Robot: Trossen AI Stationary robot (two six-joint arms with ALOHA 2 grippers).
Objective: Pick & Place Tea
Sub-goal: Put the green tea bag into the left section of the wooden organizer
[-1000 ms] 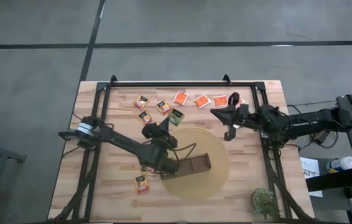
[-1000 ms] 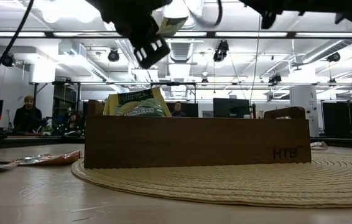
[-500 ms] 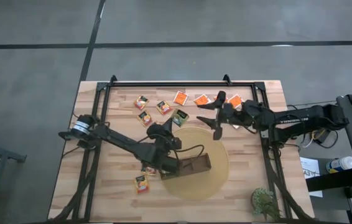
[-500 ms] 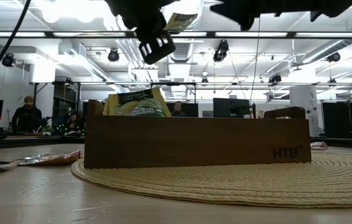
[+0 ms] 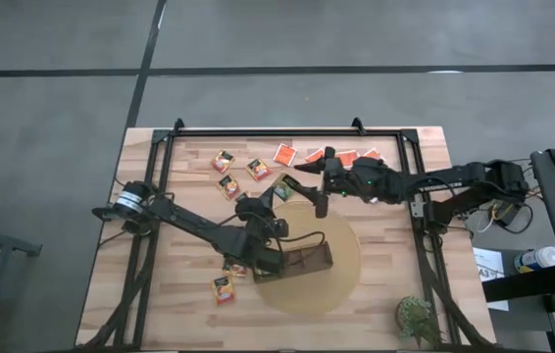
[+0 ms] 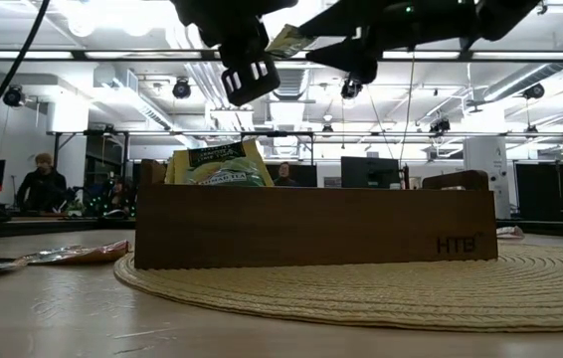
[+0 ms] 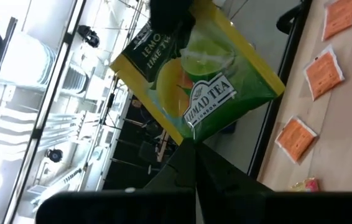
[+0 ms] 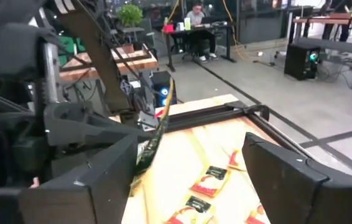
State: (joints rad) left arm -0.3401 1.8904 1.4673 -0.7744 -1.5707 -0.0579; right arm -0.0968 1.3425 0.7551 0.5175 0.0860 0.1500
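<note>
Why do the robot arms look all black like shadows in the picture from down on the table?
In the low view, bright ceiling lights shine from behind, so the left tool and the right tool show as dark silhouettes. In the left wrist view, the green-and-yellow tea sachet is well lit and its label readable.

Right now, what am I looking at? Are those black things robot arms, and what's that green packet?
Yes, they are two robot arms at a wooden table. One picture looks down from above, one looks level across the table, and two come from small cameras on the arms' wrists. The left end effector is shut on a green-and-yellow tea sachet, holding it up in the air. The right end effector is open, right beside that sachet. More tea sachets lie on the table. A wooden tray sits on a round woven mat, with one green sachet already standing inside it.
</note>
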